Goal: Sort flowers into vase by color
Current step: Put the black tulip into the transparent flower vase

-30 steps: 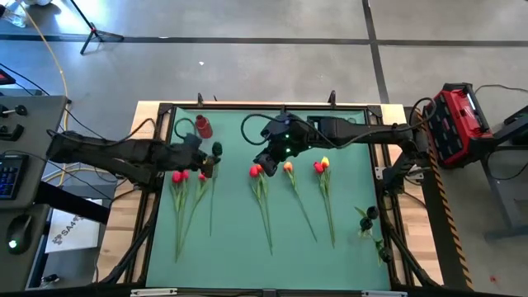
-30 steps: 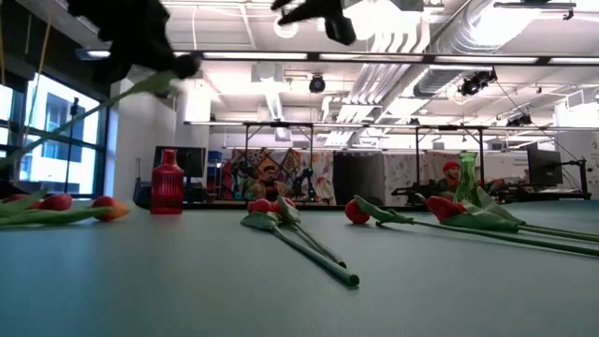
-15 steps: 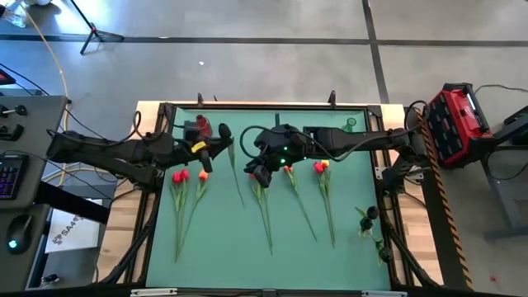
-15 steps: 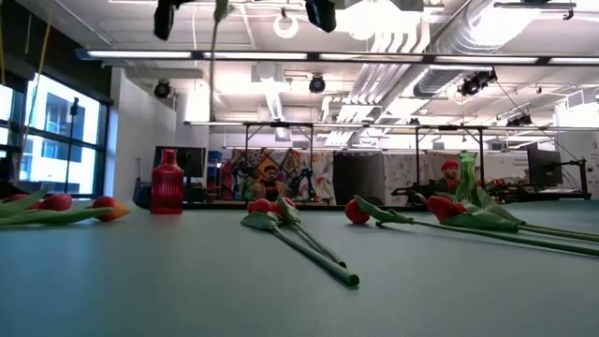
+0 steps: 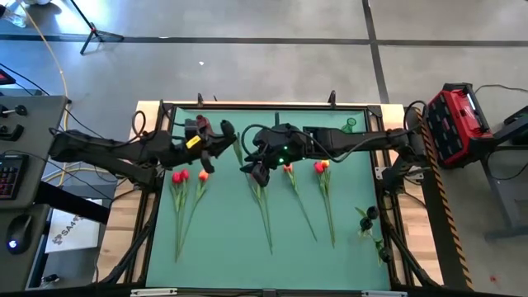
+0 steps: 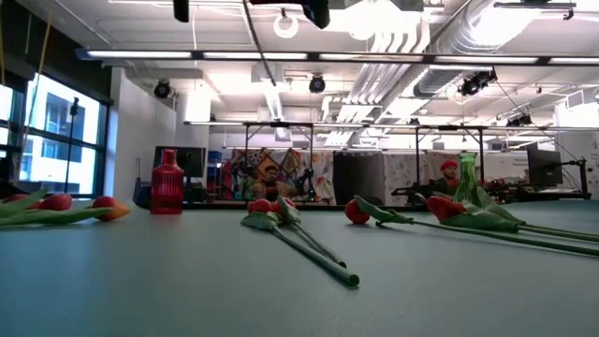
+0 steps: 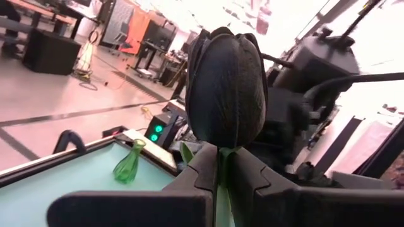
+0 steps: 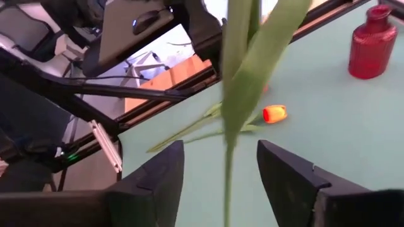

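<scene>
At the left end of the table, seen from above, two red tulips (image 5: 178,176) and an orange tulip (image 5: 203,175) lie flat with their stems running toward the near edge, and just beyond them the left gripper (image 5: 216,139) hangs in the air beside the red vase (image 5: 203,126), its jaws shut tight on the stem of a dark tulip (image 7: 226,88) whose head stands upright right above the fingers in the left wrist view. Immediately right of it the right gripper (image 5: 254,162) sits over the middle of the table with its fingers (image 8: 291,168) spread wide, that same green stem and leaf (image 8: 243,82) hanging between them but not pinched. Further right lie another red tulip (image 5: 255,171), an orange one (image 5: 288,167) and a red and yellow pair (image 5: 321,166), and the green vase (image 5: 349,125) stands at the far right. This looks like a handover or regrasp of the stem. To do it well, the right fingers should close squarely low on the stem, clear of the leaf, before the left lets go, so the flower does not swing or drop.
</scene>
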